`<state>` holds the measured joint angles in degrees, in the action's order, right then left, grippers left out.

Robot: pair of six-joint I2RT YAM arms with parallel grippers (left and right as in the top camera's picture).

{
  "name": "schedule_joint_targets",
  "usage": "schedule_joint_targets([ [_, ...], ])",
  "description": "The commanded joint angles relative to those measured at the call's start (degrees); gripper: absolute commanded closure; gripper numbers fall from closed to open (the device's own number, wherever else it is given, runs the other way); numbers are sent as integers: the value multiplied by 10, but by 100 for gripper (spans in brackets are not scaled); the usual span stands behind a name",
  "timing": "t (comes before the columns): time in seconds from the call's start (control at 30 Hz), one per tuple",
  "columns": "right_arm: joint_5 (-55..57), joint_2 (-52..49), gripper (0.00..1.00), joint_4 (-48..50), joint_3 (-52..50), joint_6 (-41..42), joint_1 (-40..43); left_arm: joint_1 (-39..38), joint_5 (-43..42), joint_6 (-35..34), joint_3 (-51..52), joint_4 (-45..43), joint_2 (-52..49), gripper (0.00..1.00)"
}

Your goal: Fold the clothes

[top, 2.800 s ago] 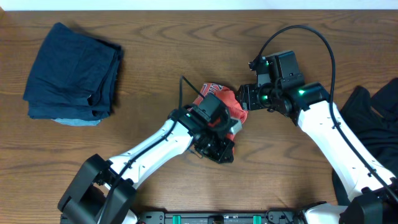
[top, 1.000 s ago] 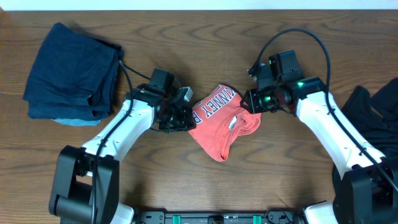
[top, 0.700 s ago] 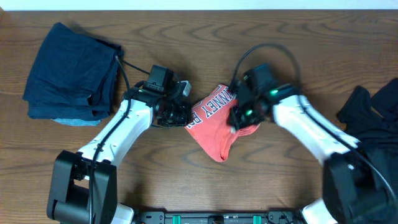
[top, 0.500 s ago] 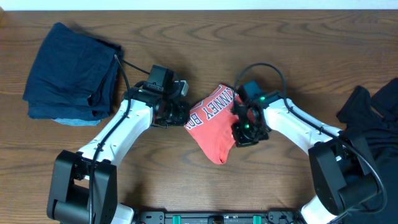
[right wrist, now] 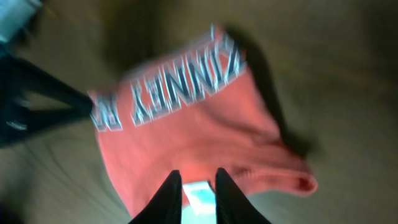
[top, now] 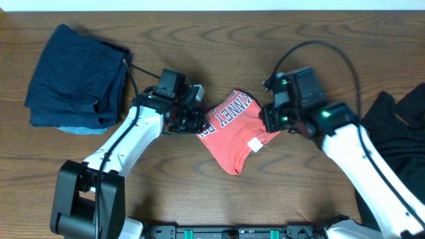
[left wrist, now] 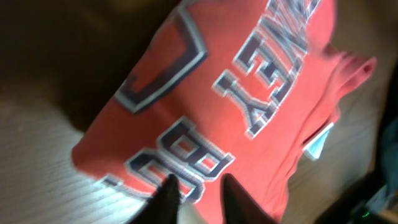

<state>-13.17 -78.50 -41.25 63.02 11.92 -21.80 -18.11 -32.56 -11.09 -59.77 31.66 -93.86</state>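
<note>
Coral-red T-shirt (top: 232, 133) lies crumpled on the counter (top: 199, 33), lettering (top: 228, 110) up, white label (top: 255, 144) showing. To pull it flat, I judge, the left jaws are closing above its lettered edge; the right jaws stand narrow over the label, grip unclear. Beyond: a folded navy pile (top: 76, 76) left, a black garment (top: 398, 133) right.

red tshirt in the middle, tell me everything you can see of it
The T-shirt is soft coral-red cloth with white block lettering outlined in navy. It lies rumpled on the wooden table, lettering face up, bunched into a rough triangle that tapers toward the near edge. A white tag shows near its right side. The left gripper is closing above its left edge. The right gripper is at its right edge near the tag; whether it grips is unclear.
</note>
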Motion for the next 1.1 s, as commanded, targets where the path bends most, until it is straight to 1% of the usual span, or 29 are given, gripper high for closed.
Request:
schedule_joint_targets([
  [0.0,0,-8,86,23,1,48,4,0,-16,-20,-5,-24,-5,94],
  [0.1,-11,-41,88,39,-3,72,-8,-9,-15,-21,-4,-48,-11,94],
  [0.2,-45,-112,91,58,-5,92,-31,-24,-15,-21,-4,-64,-36,94],
  [0.33,-57,-215,95,69,-5,134,-57,-39,3,-21,-4,-65,-101,94],
  [0.47,-76,-303,99,62,-5,186,-53,-31,16,-21,-5,-67,-162,94],
  [0.57,-83,-325,98,56,-5,193,-47,-16,21,-21,-5,-75,-174,92],
  [0.67,-81,-313,96,59,-5,172,-47,5,19,-21,-17,-75,-160,89],
  [0.8,-91,-260,91,59,-4,117,-47,31,-22,-21,-43,-63,-117,81],
  [0.93,-108,-180,84,60,-4,42,-49,45,-83,-21,-55,-38,-52,59],
  [0.97,-109,-159,82,63,-4,26,-50,44,-89,-21,-55,-29,-33,53],
  [1.03,-108,-129,75,73,-4,9,-50,44,-88,-21,-55,-5,-2,42],
  [1.07,-107,-121,74,82,-5,6,-50,44,-88,-21,-55,7,9,38],
])
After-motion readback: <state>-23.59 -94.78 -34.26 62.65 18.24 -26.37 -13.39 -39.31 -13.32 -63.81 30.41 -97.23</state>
